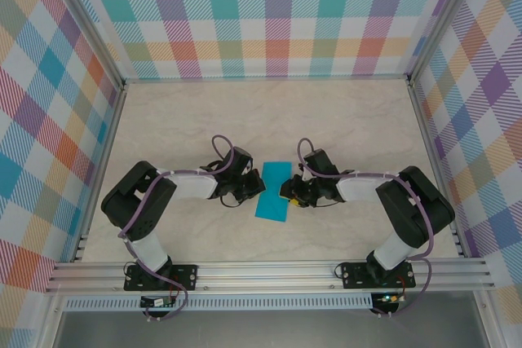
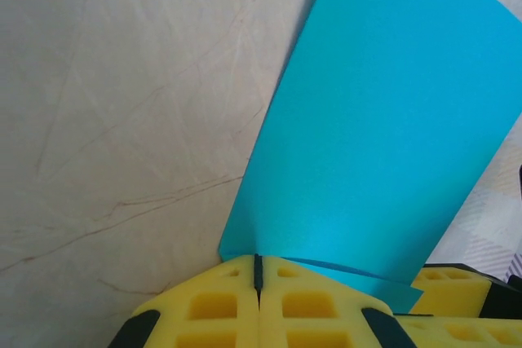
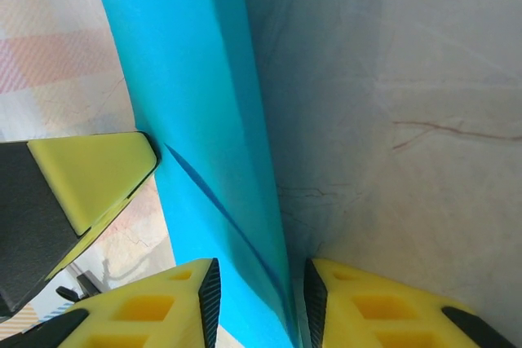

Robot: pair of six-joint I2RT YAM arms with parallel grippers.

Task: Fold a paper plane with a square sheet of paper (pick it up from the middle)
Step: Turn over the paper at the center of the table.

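Note:
The square sheet of paper (image 1: 272, 193) is teal-blue and folded into a narrow rectangle, lying between the two arms at the table's middle. My left gripper (image 1: 251, 189) is at its left edge. In the left wrist view the yellow jaws (image 2: 258, 270) are pressed together, shut on the paper's (image 2: 383, 136) edge, which rises from their seam. My right gripper (image 1: 292, 195) is at the right edge. In the right wrist view its jaws (image 3: 259, 299) stand apart with the paper's (image 3: 196, 103) doubled edge running between them, not pinched.
The marble-look table (image 1: 245, 112) is boxed in by plaid walls on three sides and a metal rail at the near edge. A yellow finger of the left gripper (image 3: 90, 177) shows beside the paper in the right wrist view.

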